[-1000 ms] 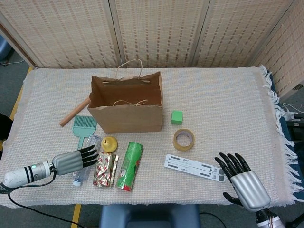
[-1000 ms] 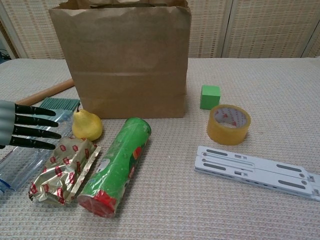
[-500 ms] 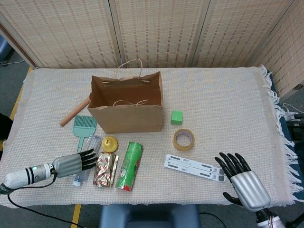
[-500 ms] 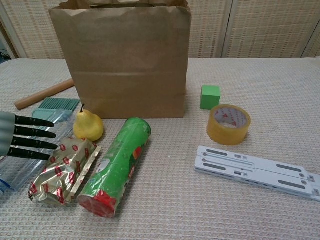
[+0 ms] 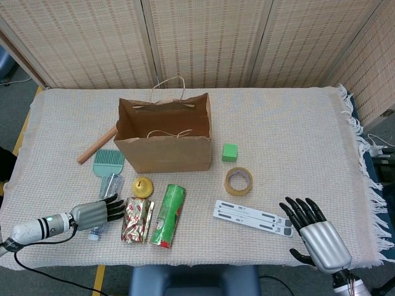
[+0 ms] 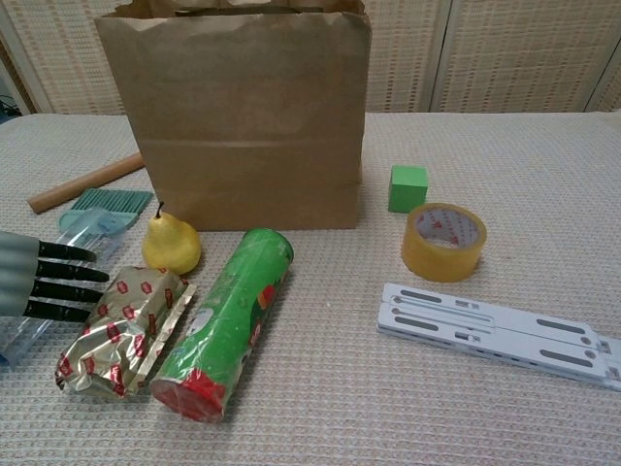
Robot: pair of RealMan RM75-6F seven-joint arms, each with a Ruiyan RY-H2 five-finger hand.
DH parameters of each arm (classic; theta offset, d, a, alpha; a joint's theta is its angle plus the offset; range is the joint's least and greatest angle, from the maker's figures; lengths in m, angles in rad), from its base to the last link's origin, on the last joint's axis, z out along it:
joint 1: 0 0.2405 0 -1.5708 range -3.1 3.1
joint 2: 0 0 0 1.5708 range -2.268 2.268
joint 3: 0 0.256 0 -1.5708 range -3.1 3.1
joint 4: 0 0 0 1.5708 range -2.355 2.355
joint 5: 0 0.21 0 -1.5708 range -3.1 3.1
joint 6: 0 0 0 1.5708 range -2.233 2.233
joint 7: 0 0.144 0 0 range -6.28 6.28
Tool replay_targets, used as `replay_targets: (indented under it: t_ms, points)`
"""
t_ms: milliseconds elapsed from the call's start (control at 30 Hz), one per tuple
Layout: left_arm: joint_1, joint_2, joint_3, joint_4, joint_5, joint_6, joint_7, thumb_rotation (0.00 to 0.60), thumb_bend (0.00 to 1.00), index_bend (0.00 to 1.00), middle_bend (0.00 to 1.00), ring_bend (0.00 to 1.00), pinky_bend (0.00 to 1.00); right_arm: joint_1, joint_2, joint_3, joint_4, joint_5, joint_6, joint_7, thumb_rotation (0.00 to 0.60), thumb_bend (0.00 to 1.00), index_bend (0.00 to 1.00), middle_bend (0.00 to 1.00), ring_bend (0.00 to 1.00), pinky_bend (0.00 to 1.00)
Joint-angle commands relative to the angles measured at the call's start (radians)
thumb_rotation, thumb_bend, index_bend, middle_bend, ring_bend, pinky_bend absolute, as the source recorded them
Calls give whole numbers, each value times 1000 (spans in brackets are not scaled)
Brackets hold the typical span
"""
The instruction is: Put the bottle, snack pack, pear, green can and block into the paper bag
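The left hand (image 5: 95,213) lay over the clear bottle (image 5: 106,192) with fingers partly curled, grasping nothing, while the right hand (image 5: 315,234) rested spread and empty far off. The snack pack (image 5: 137,220) sat right at the left fingertips, the pear (image 5: 142,185) just beyond. Closing there risked rolling the slick bottle away, or nudging the pack into the green can (image 5: 168,216).

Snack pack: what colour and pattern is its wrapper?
Shiny gold with small red marks; snack pack shows best in chest view.
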Motion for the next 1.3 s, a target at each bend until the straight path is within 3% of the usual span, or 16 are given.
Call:
replay_targets:
  t_ms: [33, 133, 267, 567, 667, 833, 1033, 1300]
  points:
    - [-13, 6, 23, -9, 21, 13, -25, 600, 608, 454, 504, 470, 629, -1, 0, 0, -1, -3, 4, 3, 600, 68, 0, 0, 0, 0]
    - [-18, 20, 27, -17, 23, 30, -27, 600, 671, 558, 605, 561, 687, -2, 2, -3, -3, -10, 5, 6, 600, 67, 0, 0, 0, 0]
    - [-20, 66, 6, -47, 0, 61, -8, 600, 688, 568, 617, 571, 697, -4, 7, -8, -4, -22, 9, 13, 600, 68, 0, 0, 0, 0]
    - [34, 201, -129, -152, -173, 181, 19, 600, 688, 568, 615, 571, 694, -13, 15, -19, -4, -59, 22, 24, 600, 67, 0, 0, 0, 0]
    - [71, 215, -206, -175, -270, 241, 23, 600, 687, 568, 615, 571, 694, -16, 16, -23, -3, -69, 24, 24, 600, 67, 0, 0, 0, 0]
    - [154, 181, -383, -267, -531, 346, -56, 600, 687, 568, 620, 573, 697, -20, 16, -30, -2, -90, 28, 28, 600, 67, 0, 0, 0, 0]
    - [200, 107, -607, -500, -836, 429, -143, 600, 688, 567, 626, 574, 703, -22, 12, -32, 1, -95, 24, 22, 600, 68, 0, 0, 0, 0]
    - [193, 75, -825, -862, -1112, 388, -338, 600, 686, 578, 625, 574, 702, -21, 9, -29, 3, -91, 20, 21, 600, 67, 0, 0, 0, 0]
